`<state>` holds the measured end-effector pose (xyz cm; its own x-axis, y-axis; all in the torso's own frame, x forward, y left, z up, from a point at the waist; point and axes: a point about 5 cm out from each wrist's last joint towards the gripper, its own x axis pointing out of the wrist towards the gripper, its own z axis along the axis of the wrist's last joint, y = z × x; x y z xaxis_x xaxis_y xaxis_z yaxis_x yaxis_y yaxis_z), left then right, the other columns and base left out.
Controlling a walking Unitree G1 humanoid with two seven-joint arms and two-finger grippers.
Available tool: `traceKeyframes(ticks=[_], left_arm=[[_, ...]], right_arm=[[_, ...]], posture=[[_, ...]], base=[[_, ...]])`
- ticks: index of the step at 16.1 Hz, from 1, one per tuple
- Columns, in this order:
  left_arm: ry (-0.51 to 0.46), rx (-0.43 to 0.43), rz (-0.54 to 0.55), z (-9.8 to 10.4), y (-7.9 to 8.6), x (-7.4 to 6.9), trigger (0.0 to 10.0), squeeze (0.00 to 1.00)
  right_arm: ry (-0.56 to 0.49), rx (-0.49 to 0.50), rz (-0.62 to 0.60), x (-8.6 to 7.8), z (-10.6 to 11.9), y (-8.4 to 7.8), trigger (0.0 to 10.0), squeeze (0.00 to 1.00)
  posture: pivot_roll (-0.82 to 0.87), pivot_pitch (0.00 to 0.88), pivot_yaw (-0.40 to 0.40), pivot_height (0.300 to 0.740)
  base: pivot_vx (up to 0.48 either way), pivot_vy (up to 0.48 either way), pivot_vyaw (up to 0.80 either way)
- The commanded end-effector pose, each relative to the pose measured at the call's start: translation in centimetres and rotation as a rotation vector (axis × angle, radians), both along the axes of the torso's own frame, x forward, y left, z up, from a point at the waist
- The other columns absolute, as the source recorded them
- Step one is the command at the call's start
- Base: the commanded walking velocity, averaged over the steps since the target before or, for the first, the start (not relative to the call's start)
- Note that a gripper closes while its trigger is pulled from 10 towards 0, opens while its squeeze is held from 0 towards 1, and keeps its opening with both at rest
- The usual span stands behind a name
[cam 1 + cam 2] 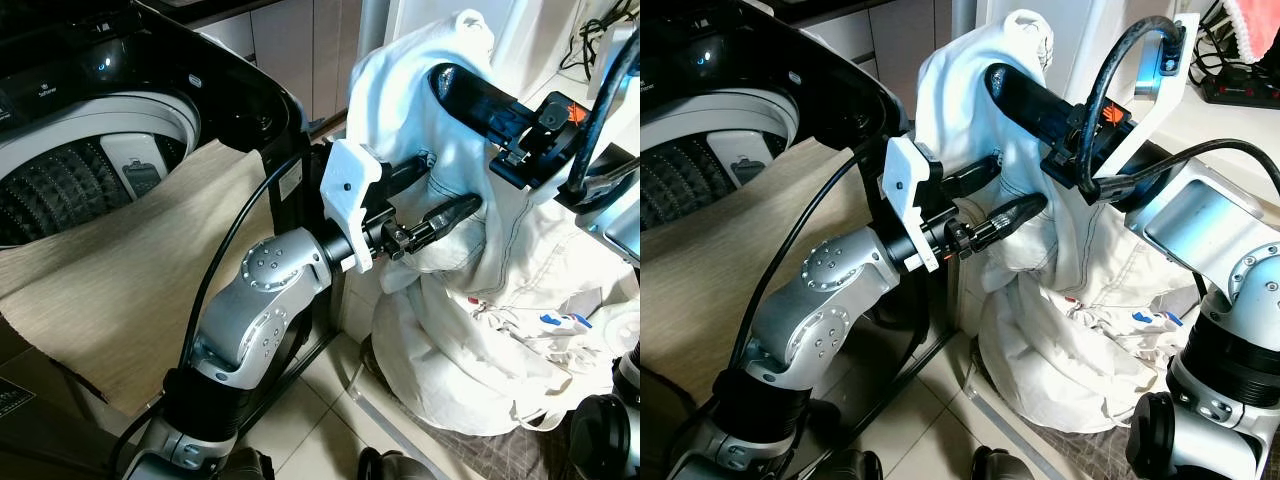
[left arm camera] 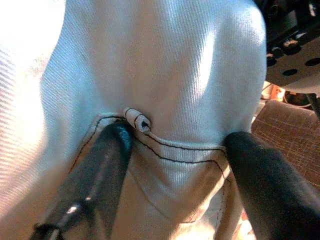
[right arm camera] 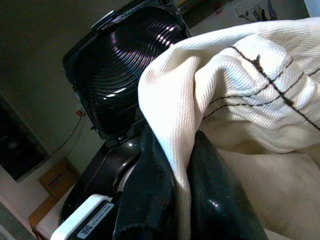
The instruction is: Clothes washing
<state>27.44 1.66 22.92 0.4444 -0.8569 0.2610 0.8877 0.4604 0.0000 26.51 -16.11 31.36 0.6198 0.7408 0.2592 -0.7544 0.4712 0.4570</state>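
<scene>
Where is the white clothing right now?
The white garment hangs from the right gripper, right of the washing machine; the left gripper reaches into it.

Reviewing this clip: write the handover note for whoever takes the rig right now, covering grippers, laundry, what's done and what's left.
Right gripper: shut on the white garment, holding it up high beside the washer.
Left gripper: open, fingers against the garment at a stitched pocket seam, nothing clamped.
Washing machine: lid up, drum open, on the robot's left. A beige cloth drapes over its front edge.
Done: garment lifted.
Left: carry it over and drop it into the drum.
</scene>
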Motion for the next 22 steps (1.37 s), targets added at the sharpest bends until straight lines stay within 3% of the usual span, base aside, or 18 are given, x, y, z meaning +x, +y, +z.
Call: traceKeyframes(ticks=[1, 10, 11, 12, 15, 16, 18, 19, 21, 22], left_arm=[[0.025, 0.024, -0.004, -0.8, 0.0, 0.1, 0.0, 0.00], [0.030, 0.008, -0.015, -0.9, 0.4, 0.1, 0.0, 0.00], [0.025, 0.006, -0.005, -0.8, 0.7, 0.2, 0.0, 0.00], [0.022, -0.002, 0.010, -0.4, 1.4, 0.5, 0.0, 0.00], [-0.011, 0.023, 0.036, 0.8, 3.7, 1.1, 0.0, 0.00], [-0.069, 0.092, 0.086, 2.1, 6.3, 2.0, 0.0, 0.00], [-0.145, 0.162, 0.187, 4.3, 9.6, 3.5, 0.0, 0.00], [-0.181, 0.178, 0.254, 5.6, 11.2, 4.3, 0.0, 0.00], [-0.342, 0.183, 0.458, 11.1, 15.2, 6.3, 0.0, 0.00], [-0.391, 0.148, 0.504, 14.1, 16.1, 6.8, 0.0, 0.00]], right_arm=[[-0.066, 0.028, 0.037, -0.7, 1.0, 0.3, 0.0, 0.00], [-0.061, 0.026, 0.015, -0.6, 0.9, 0.0, 0.0, 0.00], [-0.055, 0.016, -0.008, -0.4, 0.8, -0.2, 7.1, 0.00], [-0.026, 0.008, -0.052, 0.1, 0.4, -0.6, 10.0, 1.00], [0.021, -0.028, -0.181, 1.1, -0.4, -1.9, 10.0, 1.00], [0.060, -0.135, -0.304, 1.8, -1.1, -3.2, 10.0, 1.00], [0.087, -0.319, -0.370, 1.9, -2.1, -4.2, 10.0, 1.00], [0.072, -0.367, -0.330, 1.5, -2.4, -4.1, 10.0, 0.00], [-0.006, -0.375, -0.227, 0.4, -2.0, -3.0, 10.0, 0.00], [-0.045, -0.365, -0.200, 0.2, -1.8, -2.5, 10.0, 0.00]], posture=[[-0.12, 0.054, -0.017, 0.740], [-0.12, 0.036, -0.015, 0.740], [-0.12, 0.036, -0.015, 0.740], [-0.12, 0.034, -0.015, 0.740], [-0.11, 0.031, -0.011, 0.740], [-0.10, 0.029, -0.009, 0.740], [-0.10, 0.028, -0.008, 0.740], [-0.09, 0.025, -0.006, 0.740], [-0.09, 0.021, -0.005, 0.740], [-0.08, 0.018, 0.003, 0.740]], base=[[0.000, 0.000, 0.00], [0.000, 0.000, 0.00], [0.000, 0.000, 0.00], [0.000, 0.000, 0.00], [0.000, 0.000, 0.00], [0.000, 0.000, 0.00], [0.000, 0.000, 0.00], [0.000, 0.000, 0.00], [0.000, 0.000, 0.00], [0.000, 0.000, 0.00]])
